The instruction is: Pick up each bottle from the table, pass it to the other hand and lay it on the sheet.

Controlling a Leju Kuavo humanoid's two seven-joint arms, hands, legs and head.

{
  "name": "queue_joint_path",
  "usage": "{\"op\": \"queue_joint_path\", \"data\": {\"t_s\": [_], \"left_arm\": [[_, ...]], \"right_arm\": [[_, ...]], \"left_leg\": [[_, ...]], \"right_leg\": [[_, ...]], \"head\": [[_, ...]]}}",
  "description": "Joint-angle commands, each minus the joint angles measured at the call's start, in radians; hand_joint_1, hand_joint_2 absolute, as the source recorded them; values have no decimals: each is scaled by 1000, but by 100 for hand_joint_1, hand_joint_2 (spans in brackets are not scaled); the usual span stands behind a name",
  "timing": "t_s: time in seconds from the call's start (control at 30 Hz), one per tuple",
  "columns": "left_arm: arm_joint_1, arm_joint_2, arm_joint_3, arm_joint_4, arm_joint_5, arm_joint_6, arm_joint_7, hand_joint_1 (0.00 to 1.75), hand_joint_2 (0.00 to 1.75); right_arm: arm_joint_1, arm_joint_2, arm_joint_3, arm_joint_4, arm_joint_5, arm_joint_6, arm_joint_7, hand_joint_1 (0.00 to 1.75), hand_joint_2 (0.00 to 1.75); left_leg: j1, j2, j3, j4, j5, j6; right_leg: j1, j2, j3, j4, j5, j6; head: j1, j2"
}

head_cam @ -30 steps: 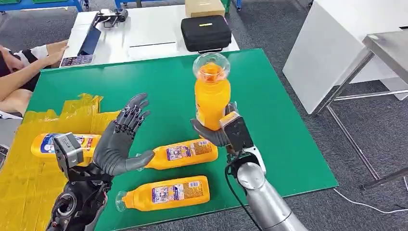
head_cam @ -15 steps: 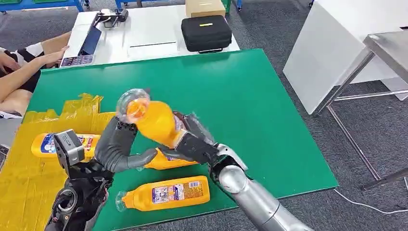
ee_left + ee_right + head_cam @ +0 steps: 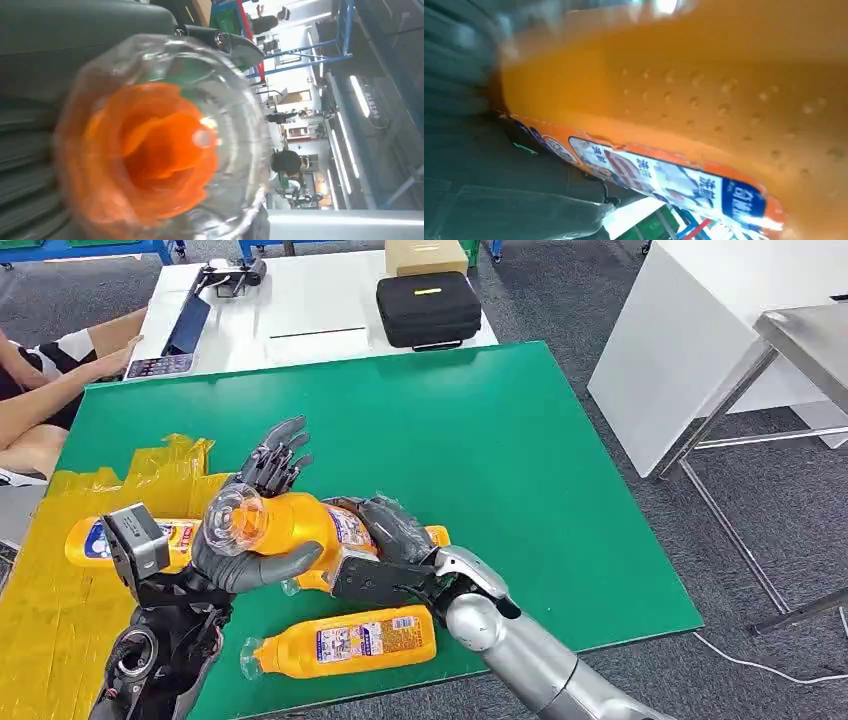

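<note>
An orange detergent bottle (image 3: pixel 300 518) with a clear end (image 3: pixel 235 522) is tilted on its side above the green table (image 3: pixel 500 440). My right hand (image 3: pixel 385 540) grips its body. The clear end rests in the palm of my left hand (image 3: pixel 215 562), thumb under it, fingers (image 3: pixel 275 455) spread upward and not closed on it. The left wrist view looks straight at that clear end (image 3: pixel 150 145). In the right wrist view the labelled body (image 3: pixel 724 100) lies close against my right hand (image 3: pixel 484 175). One bottle (image 3: pixel 90 537) lies on the yellow sheet (image 3: pixel 50 610).
Another bottle (image 3: pixel 350 640) lies near the table's front edge, and one more (image 3: pixel 436 535) is mostly hidden behind my right hand. A person's arm (image 3: pixel 50 390) rests at the far left. A white table behind carries a black case (image 3: pixel 428 308).
My right hand swung the bottle from upright over the table's middle down and left into my left palm. The left hand stayed raised with its fingers spread.
</note>
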Motion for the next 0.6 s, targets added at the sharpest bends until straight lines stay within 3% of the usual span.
{"op": "queue_joint_path", "data": {"t_s": [0.03, 0.17, 0.2, 0.23, 0.6], "left_arm": [[-35, -7, -17, 14, -24, 8, 5, 0, 175], [-33, -9, -27, 22, -24, 10, 8, 5, 175], [-33, -10, -31, 28, -25, 10, 8, 154, 175], [-35, -11, -33, 30, -24, 9, 8, 171, 175], [-46, -12, -42, 36, -21, -2, 8, 175, 175]], "right_arm": [[-65, 2, 62, 94, 23, 20, -9, 175, 175], [-66, 9, 70, 80, 38, 27, 2, 175, 175], [-68, 10, 69, 79, 39, 27, 4, 175, 175], [-68, 10, 68, 77, 39, 27, 6, 175, 175], [-61, 6, 52, 48, 31, 6, 14, 175, 175]], "left_leg": [[1, 1, 5, 0, -2, -2], [1, 1, 5, 0, -2, -2], [1, 2, 7, 0, -3, -2], [1, 1, 3, 0, -1, -1], [1, 0, 3, 0, -1, -1]], "right_leg": [[0, 5, 5, -1, -2, -3], [0, 5, 5, -1, -2, -2], [0, 7, 8, -1, -3, -3], [0, 4, 3, -1, -1, -2], [0, 3, 4, 0, -2, -2]], "head": [[0, 0], [0, 0], [0, 0], [0, 0], [0, 0]]}}
